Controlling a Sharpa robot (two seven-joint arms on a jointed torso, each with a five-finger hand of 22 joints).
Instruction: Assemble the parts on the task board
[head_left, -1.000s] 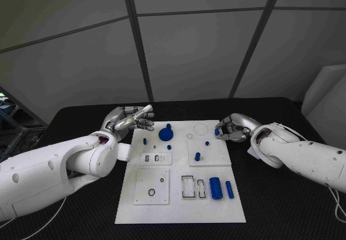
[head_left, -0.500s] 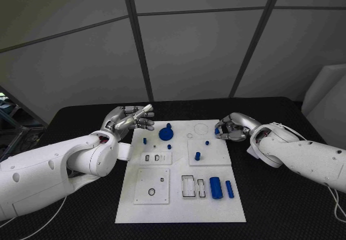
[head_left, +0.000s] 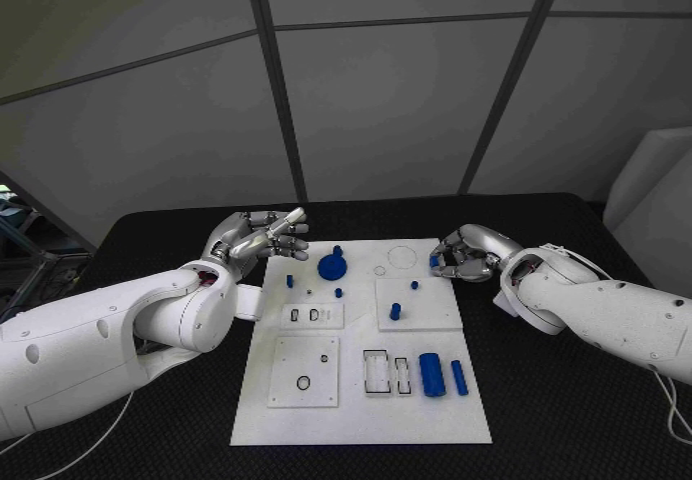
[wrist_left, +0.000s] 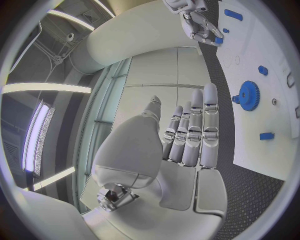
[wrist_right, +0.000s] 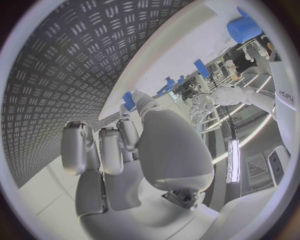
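Nearest me on the board (head_left: 361, 420), front right: 2 blue cylinders lying side by side, a fat one (head_left: 430, 375) and a thin one (head_left: 459, 378). Just left of them a pair of rectangular slots (head_left: 387, 372), nothing blue in either as far as I can see. Front left is a raised white plate (head_left: 304, 372) w/ an oval ring mark and a small hole, nothing seated in it.

Mid board: a small plate (head_left: 310, 316) w/ 2 little slots on the left; on the right a square plate (head_left: 415, 304) w/ 2 blue pegs standing in it, a taller one (head_left: 394, 312) near me and a short one (head_left: 414, 286) behind. 2 more small blue pegs stand on the left half, one (head_left: 289, 282) by the board edge and one (head_left: 338, 293) nearer the middle.

Far end: 1 blue gear (head_left: 332, 267) w/ a stub at its far side, lying flat, plus a faint ring outline (head_left: 402, 258) to its right.

So I count 2 cylinders, 4 pegs, 1 gear on the board.

My left hand (head_left: 265, 238) hovers past the board's far-left corner, fingers straight and close together, holding nothing; the left wrist cam shows the gear (wrist_left: 249, 95) well apart from it. My right hand (head_left: 464, 255) sits at the far-right edge, fingers curled in, w/ a small blue piece (head_left: 433, 263) pinched at the fingertips; right wrist cam shows that piece (wrist_right: 129, 100) against the thumb tip, prob. a short peg, too small to be sure.
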